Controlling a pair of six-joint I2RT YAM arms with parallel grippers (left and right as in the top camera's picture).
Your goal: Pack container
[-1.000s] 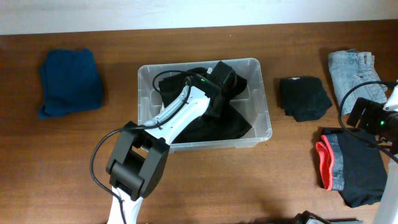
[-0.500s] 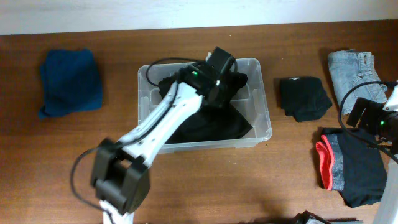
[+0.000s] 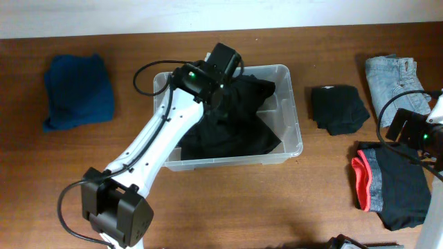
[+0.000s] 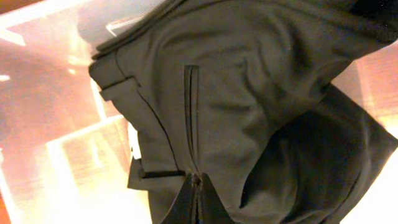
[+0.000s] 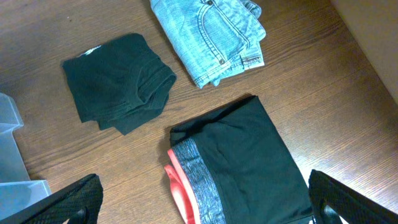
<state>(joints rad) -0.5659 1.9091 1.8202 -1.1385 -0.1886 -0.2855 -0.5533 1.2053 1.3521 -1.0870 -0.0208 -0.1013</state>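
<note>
The container [image 3: 296, 133] sits centrally on the table [image 3: 228, 204], near its far edge. Your left gripper [image 4: 196, 185] is pinched shut on the black garment [image 4: 249, 93] inside, so you're likely stowing it. Next, let go and lift clear. Your right gripper [image 5: 200, 205] gapes wide above the shorts [image 5: 255, 155] by the right edge.

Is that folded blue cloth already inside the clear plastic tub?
No, the blue cloth lies on the table left of the container, which holds a black garment.

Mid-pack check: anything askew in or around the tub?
Yes: the black trousers sit bunched and creased in the container, piled toward its back wall rather than flat, with the left end effector pinched shut on the cloth. Nothing spilled.
</note>
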